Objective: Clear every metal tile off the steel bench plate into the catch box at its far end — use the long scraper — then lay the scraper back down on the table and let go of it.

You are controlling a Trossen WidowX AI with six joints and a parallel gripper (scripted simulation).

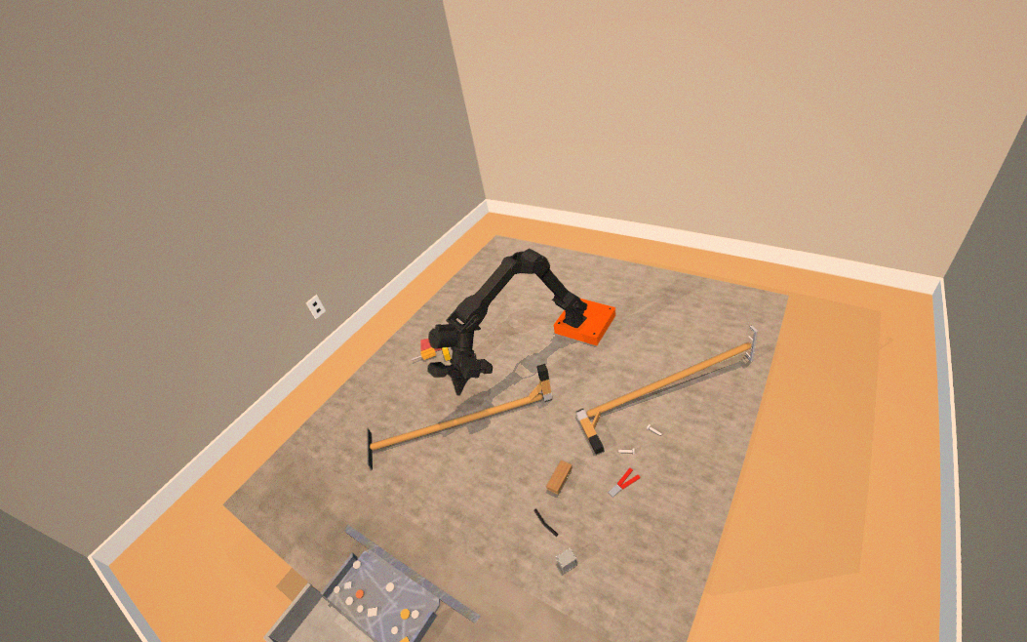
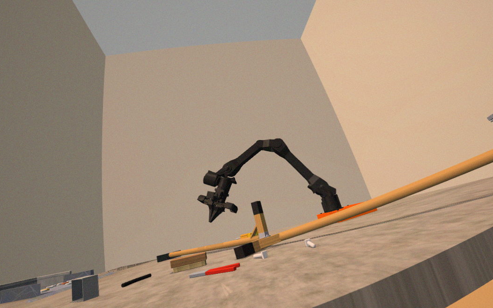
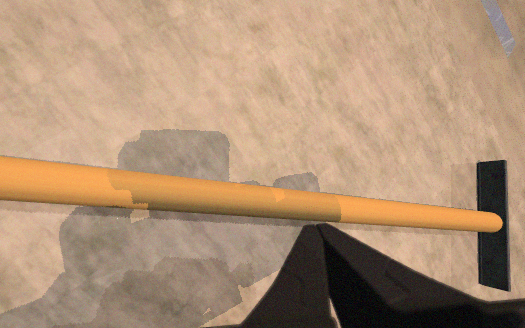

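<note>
The scraper (image 1: 461,421) (image 2: 209,245) (image 3: 396,212) lies on the table, with a long wooden handle, a flat black blade (image 1: 370,459) (image 3: 493,260) at one end and an upright black-tipped grip (image 1: 543,379) (image 2: 257,214) at the other. My gripper (image 1: 458,392) (image 2: 210,221) (image 3: 315,236) is shut and empty, pointing down above the table. In the wrist view its tips appear just beside the handle; contact is not visible. The blue-grey plate (image 1: 377,562) bears several small white, orange and yellow tiles (image 1: 388,586). The catch box (image 1: 292,612) adjoins its far end, partly cut off by the frame.
A similar wooden-handled tool (image 1: 672,379) (image 2: 393,196) has a pronged head. Also on the table are a wood block (image 1: 558,476) (image 2: 188,263), red-handled pliers (image 1: 624,482) (image 2: 221,270), a black rod (image 1: 545,522) (image 2: 136,280), a grey block (image 1: 566,560) (image 2: 84,287) and white bolts (image 1: 653,429).
</note>
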